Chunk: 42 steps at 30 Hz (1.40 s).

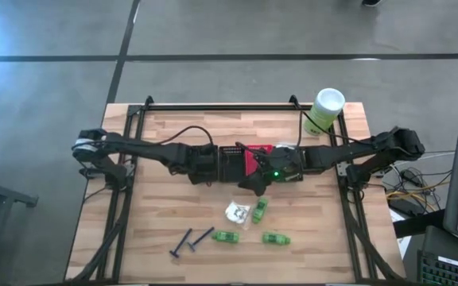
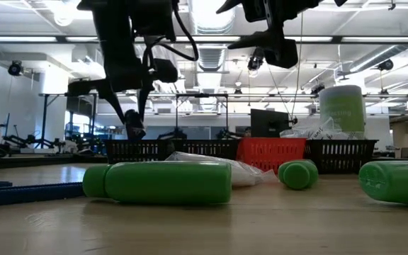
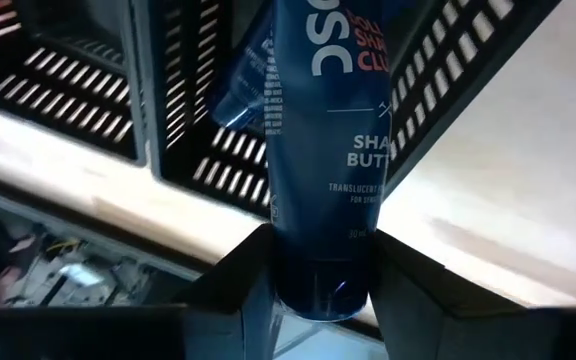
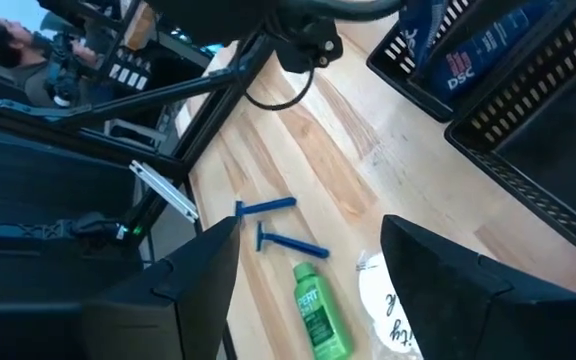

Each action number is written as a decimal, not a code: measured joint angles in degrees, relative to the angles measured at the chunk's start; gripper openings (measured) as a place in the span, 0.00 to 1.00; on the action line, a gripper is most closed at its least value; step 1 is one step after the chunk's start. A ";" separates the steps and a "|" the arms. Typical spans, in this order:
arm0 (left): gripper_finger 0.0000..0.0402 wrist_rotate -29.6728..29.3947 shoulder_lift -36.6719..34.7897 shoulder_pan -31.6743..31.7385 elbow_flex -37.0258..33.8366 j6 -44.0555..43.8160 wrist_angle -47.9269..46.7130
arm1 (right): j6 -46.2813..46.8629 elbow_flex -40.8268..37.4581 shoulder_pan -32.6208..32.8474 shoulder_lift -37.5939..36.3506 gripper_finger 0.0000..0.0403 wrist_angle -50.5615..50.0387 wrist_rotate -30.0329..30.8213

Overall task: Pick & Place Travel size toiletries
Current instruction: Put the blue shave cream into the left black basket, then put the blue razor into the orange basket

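Observation:
My left gripper (image 1: 215, 165) hovers over the black basket (image 1: 230, 164) at mid-table, shut on a dark blue tube (image 3: 318, 150) that reaches down into the basket. A second blue shape (image 3: 238, 85) shows behind the tube in the basket. Beside it, over the red basket (image 1: 258, 152), my right gripper (image 4: 310, 225) stands open with nothing between its fingers. On the near table lie three green bottles (image 1: 259, 209) (image 1: 227, 237) (image 1: 275, 238), a white packet (image 1: 237, 212) and two dark blue razors (image 1: 189, 242). My left gripper pinches the blue tube at its cap end (image 3: 318, 285) between its two fingers (image 3: 238, 290), one on each side. The fingers slant down from above, and the tube runs on beyond them, along their line, into the black basket. Whether its far end rests on the basket floor is hidden.
A pale-green canister (image 1: 324, 111) with a white lid stands at the far right corner. More black baskets (image 2: 338, 152) line the middle of the table. The metal frame rails (image 1: 133, 159) run along both sides. Bare wood lies at the near left.

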 joint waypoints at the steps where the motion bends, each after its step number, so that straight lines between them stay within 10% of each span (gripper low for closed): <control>1: 0.36 0.97 0.01 0.24 0.00 0.07 0.01 | 0.01 0.01 -0.01 0.00 0.60 0.05 0.00; 17: 0.37 5.24 0.01 2.91 -0.09 -3.01 3.92 | 0.22 0.01 0.01 0.00 0.65 0.11 -0.15; 28: 0.56 4.98 0.01 3.21 -0.09 -4.35 3.89 | 0.46 0.01 0.01 0.00 0.58 0.14 -0.20; 42: 0.60 -4.26 -1.32 -2.01 2.31 -4.61 3.83 | 0.39 0.00 0.01 0.00 0.62 0.05 -0.27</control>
